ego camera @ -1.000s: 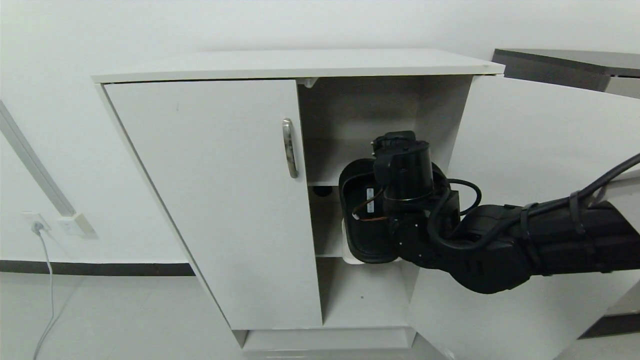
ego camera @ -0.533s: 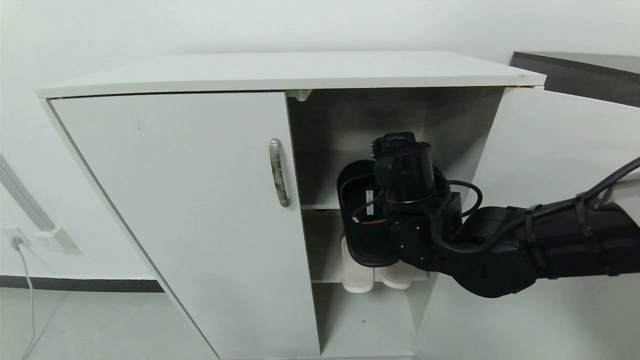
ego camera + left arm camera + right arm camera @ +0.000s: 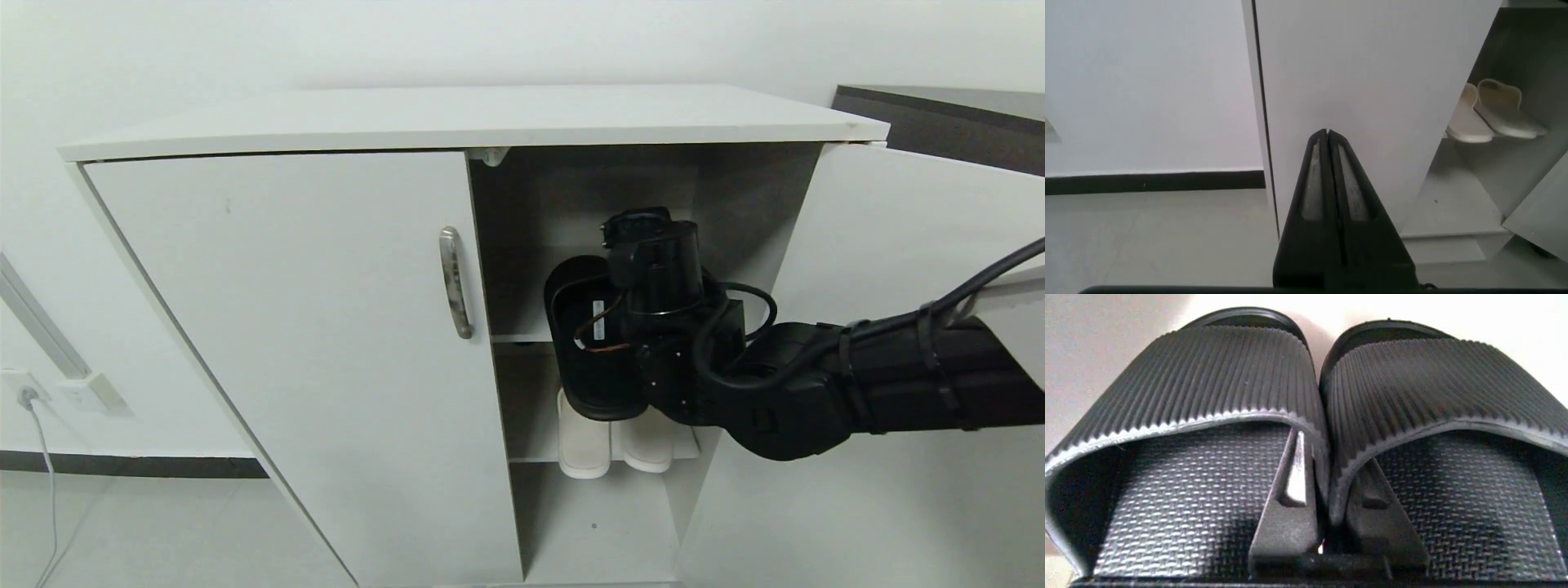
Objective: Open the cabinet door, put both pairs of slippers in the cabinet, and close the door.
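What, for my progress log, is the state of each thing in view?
Left cabinet door: shut.
Right cabinet door: open.
White slippers: resting on the lower shelf.
Black slippers: clamped in the right end effector.
Left end effector: shut, empty.

We see the white cabinet (image 3: pixel 457 114) with its right door (image 3: pixel 882 245) swung open and its left door (image 3: pixel 286 327) shut. The white slippers (image 3: pixel 612 445) lie side by side at the front of the lower shelf (image 3: pixel 531 445). The black ribbed slippers (image 3: pixel 584 343), pressed together, are held roughly level at the opening, clamped by the right gripper (image 3: pixel 1331 486).
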